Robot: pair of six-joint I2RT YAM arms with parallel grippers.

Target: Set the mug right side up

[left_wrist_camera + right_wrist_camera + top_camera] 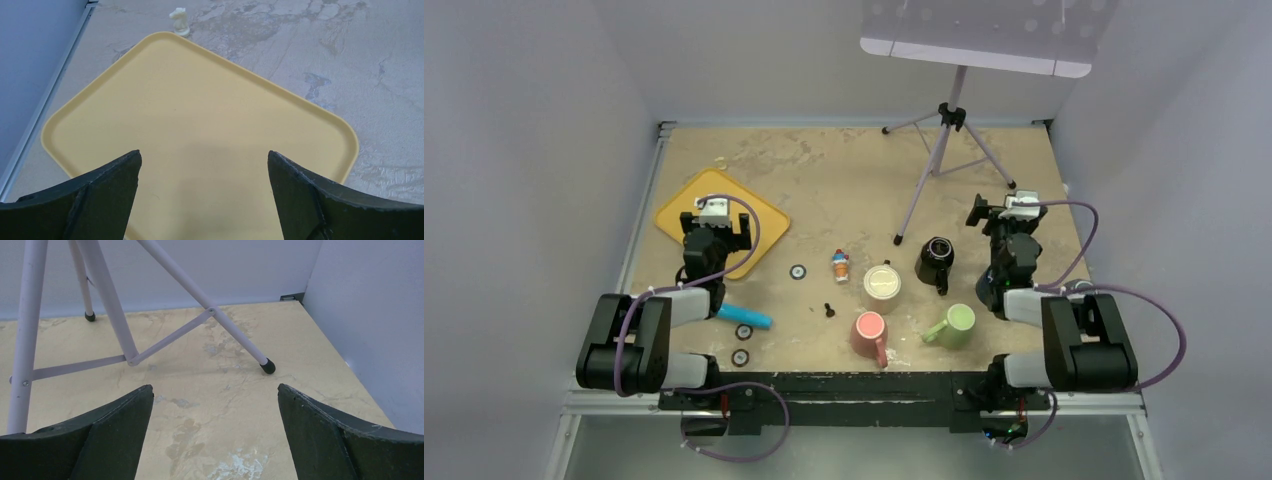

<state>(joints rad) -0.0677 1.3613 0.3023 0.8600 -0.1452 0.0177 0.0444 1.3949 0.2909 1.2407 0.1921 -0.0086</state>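
Looking at progress: basically zero, imo. Black mug sits mid-worktop (844,190), ringed base seemingly facing up, so likely the inverted one, though not fully sure from overhead. Cream mug, pink mug (869,333) and green mug (954,322) close around it. Left gripper (204,160) hovers over yellow tray (200,115), jaws spread wide, holding nothing. Right gripper (215,392) out by tripod (115,315) legs, jaws also wide apart, empty. Neither arm near mug. Everything left to do: reach, grab, flip, set down on base. Right arm looks closer, probably better pick.
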